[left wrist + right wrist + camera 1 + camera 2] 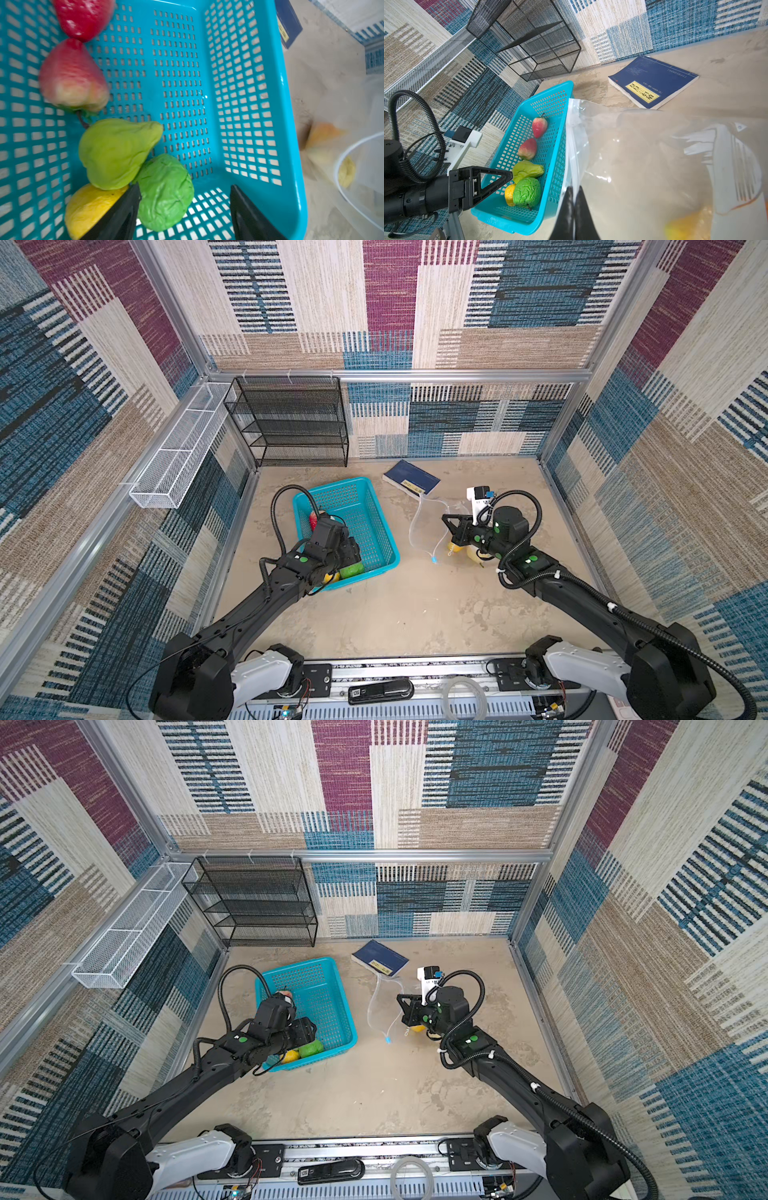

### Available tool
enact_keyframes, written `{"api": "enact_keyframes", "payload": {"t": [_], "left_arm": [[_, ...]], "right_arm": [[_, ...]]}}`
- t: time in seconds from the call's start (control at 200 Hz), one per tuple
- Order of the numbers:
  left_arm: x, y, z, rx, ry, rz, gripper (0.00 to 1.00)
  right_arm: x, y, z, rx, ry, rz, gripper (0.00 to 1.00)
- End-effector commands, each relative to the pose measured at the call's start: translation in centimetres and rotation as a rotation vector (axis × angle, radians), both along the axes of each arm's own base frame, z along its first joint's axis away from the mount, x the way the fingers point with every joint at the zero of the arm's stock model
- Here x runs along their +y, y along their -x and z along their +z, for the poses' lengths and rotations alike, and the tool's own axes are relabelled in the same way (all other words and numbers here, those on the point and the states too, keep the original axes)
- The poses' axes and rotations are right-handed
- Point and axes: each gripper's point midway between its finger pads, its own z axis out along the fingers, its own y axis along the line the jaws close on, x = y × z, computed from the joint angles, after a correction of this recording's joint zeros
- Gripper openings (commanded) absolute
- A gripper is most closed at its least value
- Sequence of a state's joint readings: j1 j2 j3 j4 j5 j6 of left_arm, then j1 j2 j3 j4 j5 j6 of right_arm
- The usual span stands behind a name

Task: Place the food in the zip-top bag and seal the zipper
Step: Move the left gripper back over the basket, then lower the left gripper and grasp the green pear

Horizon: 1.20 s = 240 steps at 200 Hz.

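The teal basket (291,124) holds the food: two red fruits, a pale green pear shape (116,151), a lemon (91,207) and a green cabbage-like ball (166,193). My left gripper (186,199) is above the basket, open. The green ball lies below its fingertips. My right gripper (574,192) is shut on the mouth edge of the clear zip-top bag (654,166) and holds it up beside the basket. Orange and yellow pieces (455,548) show through the bag. The zipper's light-blue slider (434,560) hangs at the low end of the strip.
A blue book (411,479) lies just behind the bag. A black mesh rack (291,423) stands against the back wall, and a white mesh tray (174,456) is fixed to the left wall. The basket's walls stand around the food.
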<state>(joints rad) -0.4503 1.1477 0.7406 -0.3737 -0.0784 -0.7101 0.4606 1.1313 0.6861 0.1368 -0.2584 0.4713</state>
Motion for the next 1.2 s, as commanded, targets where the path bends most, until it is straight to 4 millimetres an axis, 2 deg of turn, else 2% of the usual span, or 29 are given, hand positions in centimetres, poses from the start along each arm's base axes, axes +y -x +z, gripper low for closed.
{"api": "enact_keyframes", "payload": {"t": [0.0,0.155,0.346,0.616,0.942,1.047,1.197], "left_arm": [[2.1,-0.2,-0.1,-0.019,-0.028,0.098,0.73],[3.2,-0.8,-0.5,-0.014,-0.030,0.126,0.74],[3.3,-1.5,-1.4,0.017,-0.031,0.132,0.74],[1.0,-3.0,-2.3,0.040,0.033,0.066,0.74],[-3.5,-7.6,-1.4,0.034,0.129,-0.056,0.71],[-3.6,-8.3,-1.0,0.026,0.102,-0.071,0.71],[-2.1,-8.1,-1.0,0.032,0.001,-0.064,0.71]], "right_arm": [[0.1,-0.2,0.6,-0.011,-0.017,-0.006,0.00],[0.2,-0.2,0.7,-0.008,-0.022,-0.002,0.00],[0.3,-0.3,0.9,-0.007,-0.024,-0.001,0.00],[0.2,-0.5,0.9,-0.007,-0.021,-0.005,0.00],[0.3,-0.5,1.1,-0.009,-0.014,-0.004,0.00],[0.1,-0.5,1.1,-0.011,-0.006,-0.012,0.00],[-0.1,-0.5,1.0,-0.015,0.002,-0.020,0.00]]}}
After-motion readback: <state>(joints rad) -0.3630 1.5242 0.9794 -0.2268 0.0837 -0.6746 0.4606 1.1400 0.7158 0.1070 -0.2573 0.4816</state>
